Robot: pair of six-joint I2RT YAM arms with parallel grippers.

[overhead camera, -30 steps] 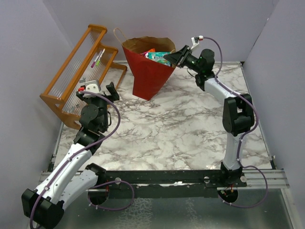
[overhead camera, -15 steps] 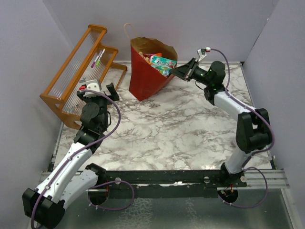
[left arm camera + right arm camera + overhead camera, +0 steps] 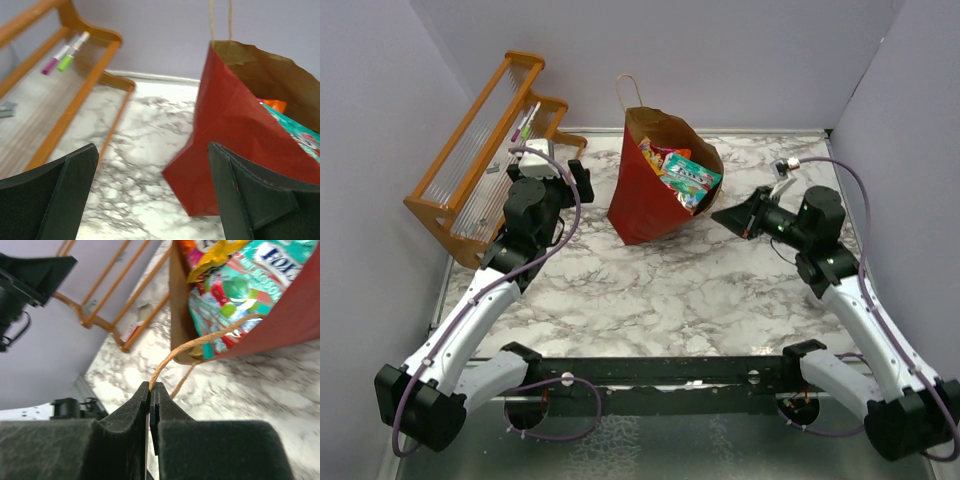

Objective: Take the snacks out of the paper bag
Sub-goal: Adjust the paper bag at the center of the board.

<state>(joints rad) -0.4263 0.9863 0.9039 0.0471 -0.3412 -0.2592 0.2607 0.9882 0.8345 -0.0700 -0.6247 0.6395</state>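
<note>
Your right hand pinches the thin looped handle of the tall red paper bag; your left hand gapes wide. Take the light, crinkly snack packets by their edges.

Red paper bag leans open on marble counter, snacks inside, teal packet on top. Left pincer left of bag, apart. Right pincer just right of bag's mouth. Orange rack far left of bag.
</note>
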